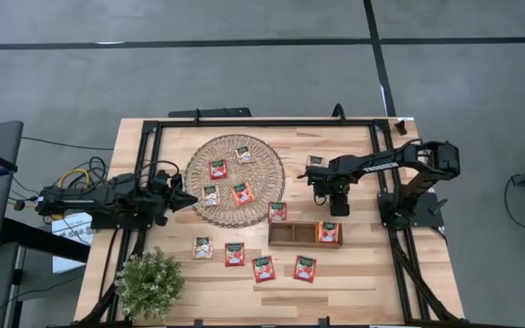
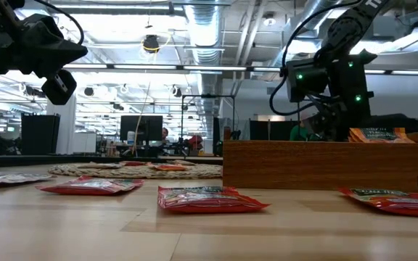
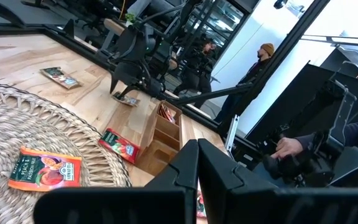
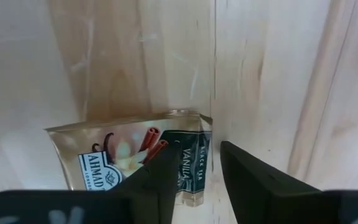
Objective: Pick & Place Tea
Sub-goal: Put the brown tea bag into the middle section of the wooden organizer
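Looking from the desk's [image 1: 372,273] near edge, I note a potted plant [image 1: 149,282] at the near left corner and, beside it, a row of four tea sachets [image 1: 263,268] lying flat along the near edge, one beige and three red. Beyond them stands the wooden tray [image 1: 290,234], with an orange sachet [image 1: 328,233] in its right compartment and a red sachet [image 1: 277,211] just past its left end. The right gripper [image 1: 334,208] is just beyond the tray; its fingers [image 4: 166,174] are partly apart and straddle one edge of a beige vanilla sachet [image 4: 135,158] lying on the wood, and I cannot tell whether they touch it. Left of centre lies the woven mat [image 1: 199,173], bearing four sachets [image 1: 218,169], two beige, one red and one orange. The left gripper [image 1: 185,199] sits at the mat's left rim, fingers pressed together and holding nothing. Another beige sachet [image 1: 315,161] lies farther back, towards the far edge. Past the desk, the left wrist view shows a person's hand [image 3: 288,148].
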